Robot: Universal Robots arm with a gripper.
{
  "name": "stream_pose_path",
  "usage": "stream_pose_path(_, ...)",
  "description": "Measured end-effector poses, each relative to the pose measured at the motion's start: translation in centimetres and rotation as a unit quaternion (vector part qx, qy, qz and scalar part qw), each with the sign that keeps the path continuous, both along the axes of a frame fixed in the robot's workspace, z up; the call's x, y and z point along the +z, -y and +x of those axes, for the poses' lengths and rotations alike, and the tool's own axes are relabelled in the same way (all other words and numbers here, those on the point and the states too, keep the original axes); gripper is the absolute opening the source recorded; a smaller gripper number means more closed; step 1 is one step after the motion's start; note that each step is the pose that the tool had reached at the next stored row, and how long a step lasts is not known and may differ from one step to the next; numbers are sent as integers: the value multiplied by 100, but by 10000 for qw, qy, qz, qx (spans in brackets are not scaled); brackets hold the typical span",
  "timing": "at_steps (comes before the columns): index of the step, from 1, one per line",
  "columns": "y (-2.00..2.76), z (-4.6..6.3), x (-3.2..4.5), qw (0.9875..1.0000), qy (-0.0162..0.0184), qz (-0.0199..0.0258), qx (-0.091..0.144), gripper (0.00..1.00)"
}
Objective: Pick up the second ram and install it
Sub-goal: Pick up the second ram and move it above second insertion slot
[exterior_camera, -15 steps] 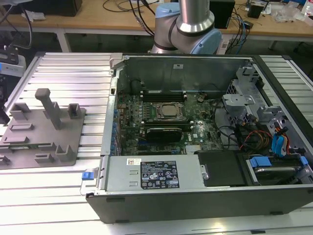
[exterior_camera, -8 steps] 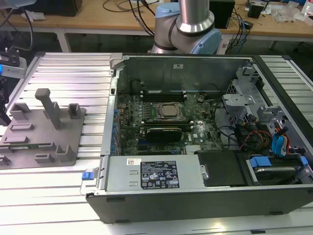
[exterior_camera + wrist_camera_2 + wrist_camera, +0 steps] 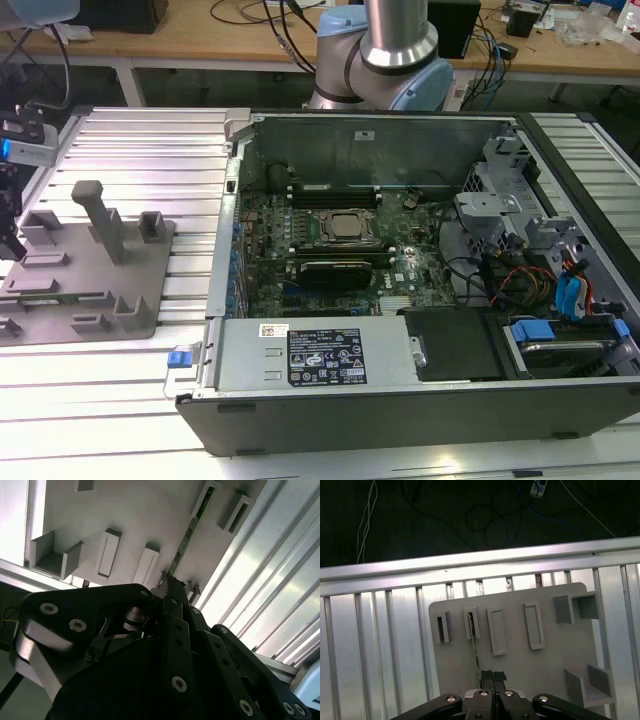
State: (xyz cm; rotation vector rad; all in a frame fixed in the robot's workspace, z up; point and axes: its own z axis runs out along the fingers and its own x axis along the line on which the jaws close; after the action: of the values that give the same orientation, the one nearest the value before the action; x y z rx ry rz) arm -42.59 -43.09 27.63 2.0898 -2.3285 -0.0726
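Note:
The second ram [image 3: 473, 645] is a thin green stick seen edge-on. It stands in a slot of the grey holder [image 3: 520, 665], and in the second wrist view the second ram [image 3: 186, 537] runs across that holder [image 3: 130, 515]. My gripper [image 3: 493, 676] hangs above the stick's near end with its black fingertips [image 3: 487, 675] pressed together. The stick passes beside them in the picture, not between them. In the exterior view my gripper [image 3: 10, 225] is at the far left edge, over the holder [image 3: 90, 290].
The open computer case [image 3: 420, 400] lies to the exterior view's right of the holder, with its motherboard [image 3: 340, 240], processor and memory slots [image 3: 335, 192] exposed. The holder has upright posts [image 3: 100, 215] and several empty slots [image 3: 496, 630]. Ribbed aluminium table [image 3: 150, 160] lies underneath.

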Motion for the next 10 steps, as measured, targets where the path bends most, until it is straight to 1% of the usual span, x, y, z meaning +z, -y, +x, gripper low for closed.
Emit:
stream_pose_path(1, 2, 0, -27, 10000, -1, -1, -1, 8)
stream_pose_path(3, 7, 1, -51, 10000, -3, 0, 0, 8)
stream_pose_path(5, 34, 1, -96, 10000, -6, 0, 1, 8)
stream_pose_path(7, 51, 1, -116, 10000, -7, 0, 1, 8)
stream_pose_path(10, 61, 2, -151, 10000, -12, -1, 1, 8)
